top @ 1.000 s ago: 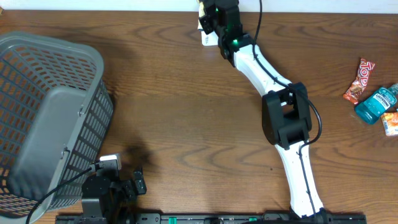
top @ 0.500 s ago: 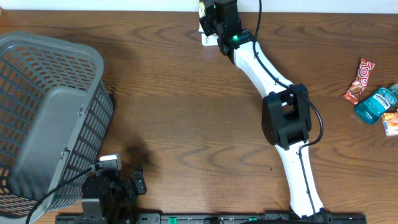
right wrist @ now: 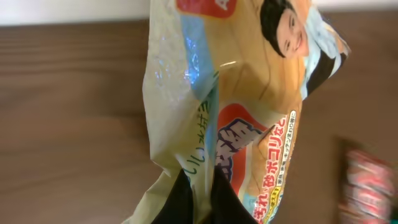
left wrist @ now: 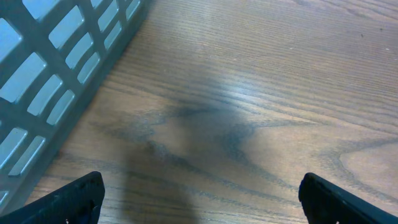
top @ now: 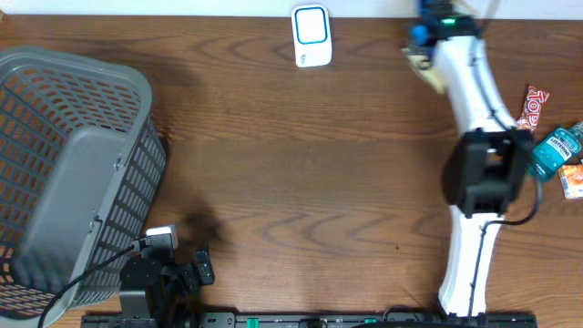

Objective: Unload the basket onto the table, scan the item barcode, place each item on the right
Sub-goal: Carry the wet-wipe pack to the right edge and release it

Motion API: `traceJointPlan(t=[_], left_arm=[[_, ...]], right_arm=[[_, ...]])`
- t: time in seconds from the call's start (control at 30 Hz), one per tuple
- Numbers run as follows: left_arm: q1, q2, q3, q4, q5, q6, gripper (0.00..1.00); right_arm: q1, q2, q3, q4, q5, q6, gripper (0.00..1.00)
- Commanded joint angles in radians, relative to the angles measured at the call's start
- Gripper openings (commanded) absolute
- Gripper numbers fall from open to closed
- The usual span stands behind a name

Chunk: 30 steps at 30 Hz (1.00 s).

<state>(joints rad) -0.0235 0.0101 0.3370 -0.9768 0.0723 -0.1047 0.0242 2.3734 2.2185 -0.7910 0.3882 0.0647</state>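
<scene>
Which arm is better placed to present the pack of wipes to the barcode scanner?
Right. The right gripper is shut on the pack of wipes at the far edge, to the right of the scanner. The left gripper hangs open and empty by the basket.

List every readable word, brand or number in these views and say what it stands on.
"TOP": on the red snack wrapper, far right in the overhead view.
Japanese characters: on the pack of wipes held in the right pincer; sideways and creased, not reliably readable.
On the blue bottle: label too small to read.
On the white scanner: no readable text.
</scene>
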Motion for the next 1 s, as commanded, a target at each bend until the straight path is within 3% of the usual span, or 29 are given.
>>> traceJointPlan(t=[0.0,0.23,0.37,0.5,0.53,0.73,0.97], left_arm=[[0.000,-0.006,0.006,-0.013,-0.005,-0.002,1.00],[0.000,-0.006,0.006,-0.013,-0.005,-0.002,1.00],[0.000,-0.006,0.006,-0.014,-0.005,-0.002,1.00],[0.000,-0.006,0.006,-0.013,-0.005,-0.002,1.00],[0.000,-0.006,0.006,-0.013,-0.005,-0.002,1.00],[0.000,-0.006,0.006,-0.013,-0.005,-0.002,1.00],[0.000,-0.006,0.006,-0.014,-0.005,-0.002,1.00]], right_arm=[[-0.114,0.002,-0.030,-0.009,0.054,0.013,0.04],[-0.325,0.029,-0.094,-0.002,-0.100,0.013,0.17],[-0.414,0.035,-0.096,-0.044,-0.212,0.013,0.35],[-0.470,0.004,-0.089,-0.128,-0.208,0.012,0.91],[-0.478,-0.012,-0.086,-0.145,-0.208,0.011,0.99],[-0.467,-0.175,-0.085,-0.190,-0.245,0.008,0.99],[-0.407,-0.584,-0.085,-0.226,-0.583,0.009,0.99]])
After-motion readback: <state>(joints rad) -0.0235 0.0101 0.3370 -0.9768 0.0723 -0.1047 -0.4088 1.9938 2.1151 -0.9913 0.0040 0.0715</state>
